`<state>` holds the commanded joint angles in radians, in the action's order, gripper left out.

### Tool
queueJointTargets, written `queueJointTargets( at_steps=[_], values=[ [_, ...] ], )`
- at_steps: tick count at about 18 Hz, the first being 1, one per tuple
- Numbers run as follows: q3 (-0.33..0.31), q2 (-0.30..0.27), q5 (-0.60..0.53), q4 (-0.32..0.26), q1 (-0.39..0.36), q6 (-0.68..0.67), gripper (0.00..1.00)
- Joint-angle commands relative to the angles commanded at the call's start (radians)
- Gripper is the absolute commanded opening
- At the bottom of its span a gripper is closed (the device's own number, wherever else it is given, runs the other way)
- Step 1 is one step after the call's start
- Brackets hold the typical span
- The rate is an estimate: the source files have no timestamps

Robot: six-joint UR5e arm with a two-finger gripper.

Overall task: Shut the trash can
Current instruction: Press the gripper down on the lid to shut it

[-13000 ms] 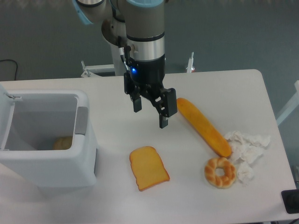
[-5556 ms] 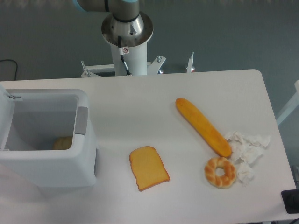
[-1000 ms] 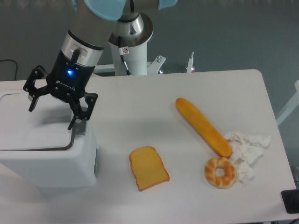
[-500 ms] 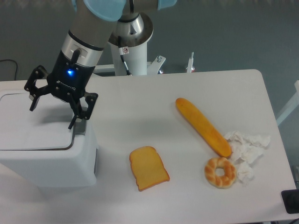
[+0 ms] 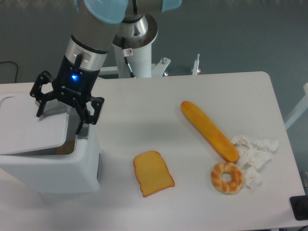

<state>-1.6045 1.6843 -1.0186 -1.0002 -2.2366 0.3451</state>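
Desk (image 5: 144,103) of smooth white laminate with rounded corners filled most of the view, and behind it lay a dull grey-blue floor. At the desk's far edge stood the arm's white cylindrical pedestal (image 5: 133,45).

On the left end of the desk sat the large white boxy plastic trash can (image 5: 53,166), its corners rounded and its walls matt. Its flat white lid (image 5: 29,132) lay tilted over the opening, not fully seated: a dark gap showed along the lid's front and right edges, with something tan visible through it. A grey latch tab (image 5: 83,140) sat on the can's right rim.

Near the middle of the desk lay a flat orange-brown slice of toast (image 5: 153,173) with a darker crust. To the right, a long, smooth, golden baguette-shaped loaf (image 5: 208,130) lay on a diagonal. Its lower end touched a heap of crumpled white tissue paper (image 5: 255,153), and a ridged, tan-and-cream ring-shaped pastry (image 5: 226,177) rested against the heap's left side.

The arm's silver-and-black wrist slanted down from the upper middle toward the left, a blue light glowing on it. Its black two-fingered pincer (image 5: 61,111) was spread wide above the rear of the lid and gripped nothing; one fingertip (image 5: 80,129) was just beside the latch tab at the lid's right edge.
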Motion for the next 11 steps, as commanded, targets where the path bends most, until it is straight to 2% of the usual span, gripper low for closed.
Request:
queueJointTargets(
  at_steps=[4, 11],
  values=[
    [0.018, -0.006, -0.003, 0.0, -0.002, -0.008, 1.0],
    [0.018, -0.051, -0.138, -0.002, -0.014, -0.009, 1.0]
  ],
)
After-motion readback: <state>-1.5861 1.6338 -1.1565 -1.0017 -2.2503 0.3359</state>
